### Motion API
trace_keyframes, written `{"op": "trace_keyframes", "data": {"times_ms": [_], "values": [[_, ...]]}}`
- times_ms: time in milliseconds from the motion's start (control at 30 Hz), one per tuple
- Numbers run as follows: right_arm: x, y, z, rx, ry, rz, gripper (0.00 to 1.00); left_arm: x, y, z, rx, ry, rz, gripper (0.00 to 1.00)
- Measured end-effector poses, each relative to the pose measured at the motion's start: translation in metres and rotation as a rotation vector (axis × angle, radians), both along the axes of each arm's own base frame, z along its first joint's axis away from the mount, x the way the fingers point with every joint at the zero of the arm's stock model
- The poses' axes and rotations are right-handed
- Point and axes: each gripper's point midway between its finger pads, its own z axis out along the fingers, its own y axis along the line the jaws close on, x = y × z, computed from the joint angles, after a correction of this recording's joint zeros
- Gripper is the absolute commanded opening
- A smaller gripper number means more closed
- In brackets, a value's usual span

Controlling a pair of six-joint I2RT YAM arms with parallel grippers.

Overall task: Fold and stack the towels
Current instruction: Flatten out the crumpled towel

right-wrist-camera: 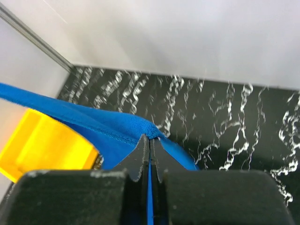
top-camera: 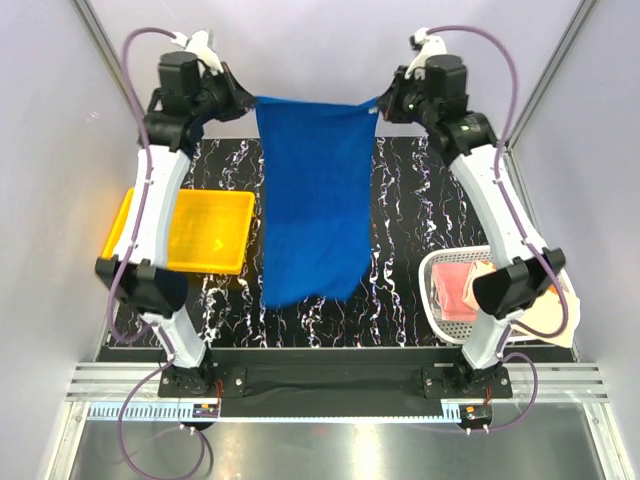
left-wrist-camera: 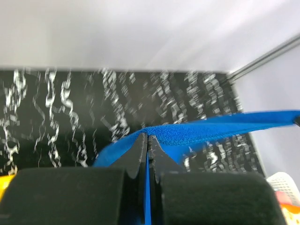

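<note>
Well, left gripper (top-camera: 251, 101) and right gripper (top-camera: 380, 104) each pinch a top corner of the towel (top-camera: 312, 200) — spread above the table (top-camera: 420, 200), far edge; next, lower it flat to fold

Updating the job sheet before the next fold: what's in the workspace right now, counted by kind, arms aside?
blue towel: 1
cloths at the basket: at least 2, a pink cloth and a pale cloth; more may be hidden
yellow tray: 1
white mesh basket: 1
Total: at least 5
</note>
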Motion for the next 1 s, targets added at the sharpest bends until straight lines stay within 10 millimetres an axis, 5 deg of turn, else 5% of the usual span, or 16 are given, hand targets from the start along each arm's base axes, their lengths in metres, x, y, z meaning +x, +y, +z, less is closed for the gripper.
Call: {"op": "trace_keyframes", "data": {"times_ms": [200, 333, 633, 1000], "values": [[-0.060, -0.019, 0.086, 0.071, -0.175, 0.011, 0.00, -0.090, 0.005, 0.090, -0.042, -0.225, -0.040, 0.00], [-0.117, -0.027, 0.134, 0.135, -0.284, 0.069, 0.00, -0.148, 0.003, 0.127, -0.066, -0.339, -0.094, 0.00], [-0.199, -0.034, 0.178, 0.218, -0.380, 0.185, 0.00, -0.223, -0.001, 0.161, -0.098, -0.445, -0.190, 0.00], [-0.296, -0.047, 0.255, 0.316, -0.572, 0.323, 0.00, -0.320, -0.004, 0.251, -0.183, -0.683, -0.321, 0.00]]}}
